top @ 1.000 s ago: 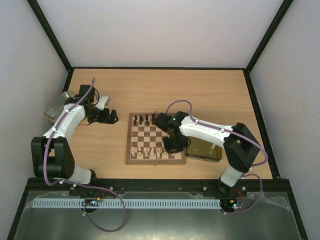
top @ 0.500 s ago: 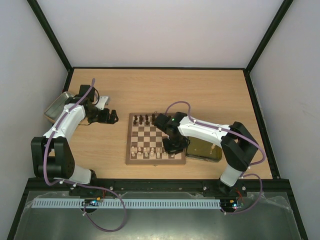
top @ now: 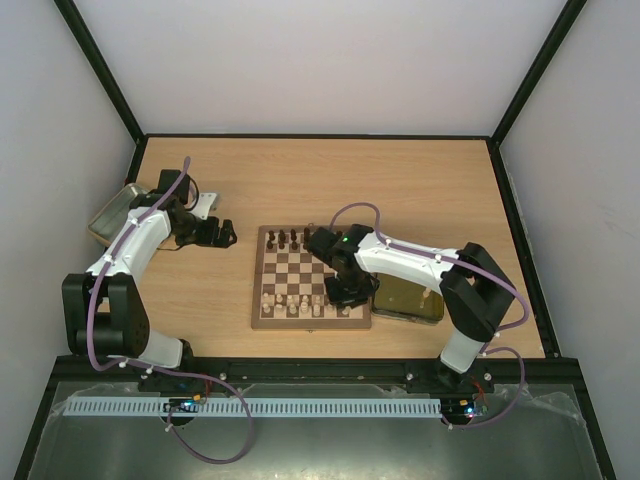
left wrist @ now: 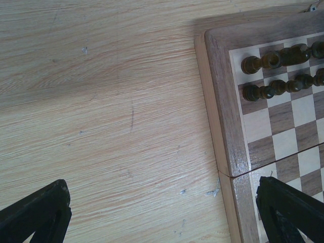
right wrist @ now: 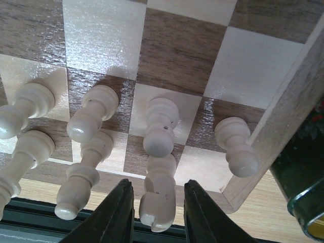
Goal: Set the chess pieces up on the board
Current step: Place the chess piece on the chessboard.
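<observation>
inside the right gripper (right wrist: 159, 215) stands one cream piece (right wrist: 159, 185).

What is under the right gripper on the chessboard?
Pale chess pieces in the board's two near rows; one piece stands between the right gripper's parted fingers. In the top view, the arm hides that corner.

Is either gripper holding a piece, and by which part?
Nothing looks held. The right gripper straddles a cream piece in the board near row, gaps showing beside both fingers; the left gripper is open and empty.
</observation>
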Robot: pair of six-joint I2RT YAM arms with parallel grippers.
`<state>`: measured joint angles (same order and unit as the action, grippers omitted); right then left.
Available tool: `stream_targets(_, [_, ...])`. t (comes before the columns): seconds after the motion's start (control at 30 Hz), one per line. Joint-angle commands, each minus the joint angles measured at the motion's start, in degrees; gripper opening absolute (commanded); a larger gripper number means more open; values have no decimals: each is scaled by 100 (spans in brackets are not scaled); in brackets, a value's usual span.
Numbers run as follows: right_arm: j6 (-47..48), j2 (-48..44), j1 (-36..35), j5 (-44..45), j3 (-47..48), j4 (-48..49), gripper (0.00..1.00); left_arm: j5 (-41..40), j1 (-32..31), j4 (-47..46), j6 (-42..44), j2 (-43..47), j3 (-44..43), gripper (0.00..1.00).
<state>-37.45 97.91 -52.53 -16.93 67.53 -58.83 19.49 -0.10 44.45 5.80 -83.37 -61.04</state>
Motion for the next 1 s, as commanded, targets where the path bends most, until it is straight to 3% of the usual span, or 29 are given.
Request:
stream_targets(0.0, [-52, -220, -22, 335, 187, -217, 26, 47, -36, 29, 18, -10, -20, 99])
stream_targets(0.23, [-313, -830, 150, 280, 63, -281, 26, 56, -34, 18, 17, 17, -5, 100])
stream_targets(0.43, [-169, -643, 148, -280, -70, -38, 26, 82, -34, 23, 17, 23, -5, 100])
stream_targets(0.97, [-29, -331, 146, -311, -269, 23, 26, 73, -35, -6, 9, 130, 46, 99])
